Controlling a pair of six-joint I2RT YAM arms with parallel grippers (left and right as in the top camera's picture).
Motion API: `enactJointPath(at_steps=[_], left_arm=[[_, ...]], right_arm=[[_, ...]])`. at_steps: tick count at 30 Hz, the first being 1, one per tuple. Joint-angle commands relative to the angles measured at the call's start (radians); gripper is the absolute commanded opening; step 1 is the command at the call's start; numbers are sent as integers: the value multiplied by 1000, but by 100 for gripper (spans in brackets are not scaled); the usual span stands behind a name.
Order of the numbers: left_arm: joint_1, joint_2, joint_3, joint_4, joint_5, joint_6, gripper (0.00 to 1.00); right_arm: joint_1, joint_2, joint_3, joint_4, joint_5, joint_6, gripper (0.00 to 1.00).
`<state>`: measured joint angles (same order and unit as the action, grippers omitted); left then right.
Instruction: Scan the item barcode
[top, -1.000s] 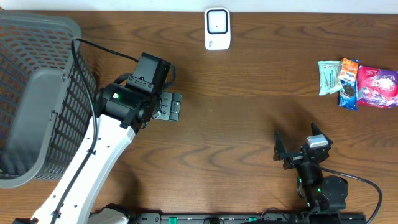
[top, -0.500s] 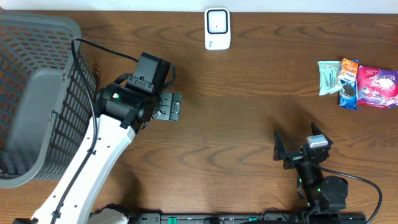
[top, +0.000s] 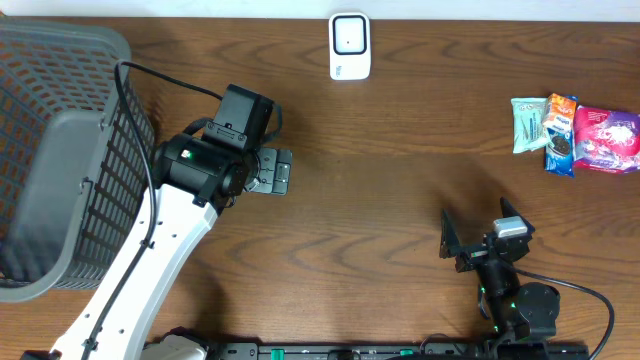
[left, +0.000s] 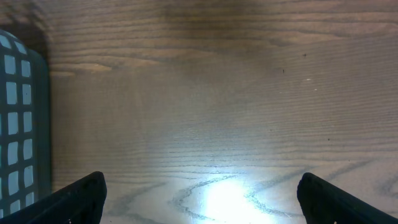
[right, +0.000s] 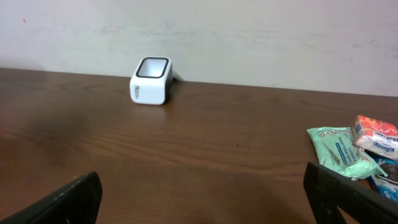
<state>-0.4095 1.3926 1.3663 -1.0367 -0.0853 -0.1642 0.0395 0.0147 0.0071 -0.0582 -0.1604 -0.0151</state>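
Note:
The white barcode scanner (top: 349, 45) stands at the table's far edge, and it also shows in the right wrist view as a white scanner (right: 150, 80) by the wall. Three snack packets lie at the far right: a green one (top: 529, 123), a blue and orange one (top: 560, 135) and a pink one (top: 606, 138). My left gripper (top: 272, 172) hovers open over bare wood at centre left, far from them; in its wrist view the left gripper (left: 202, 199) holds nothing. My right gripper (top: 478, 232) hovers open near the front edge, below the packets, and in its own view the right gripper (right: 205, 199) is empty.
A large grey mesh basket (top: 60, 150) fills the left side of the table, and the basket's wall (left: 18, 124) shows at the left edge of the left wrist view. A black cable (top: 170, 80) runs over its rim to the left arm.

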Motion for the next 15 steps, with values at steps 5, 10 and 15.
enactJointPath(at_steps=[5,10,15], left_arm=[[0,3,-2,-2,-9,-13,98],[0,3,-2,-5,-9,-13,98],[0,10,-3,-10,-9,-13,98]], right_arm=[[-8,-8,-2,-4,1,3,99],[-8,-8,-2,-4,1,3,99],[-8,-8,-2,-4,1,3,99]])
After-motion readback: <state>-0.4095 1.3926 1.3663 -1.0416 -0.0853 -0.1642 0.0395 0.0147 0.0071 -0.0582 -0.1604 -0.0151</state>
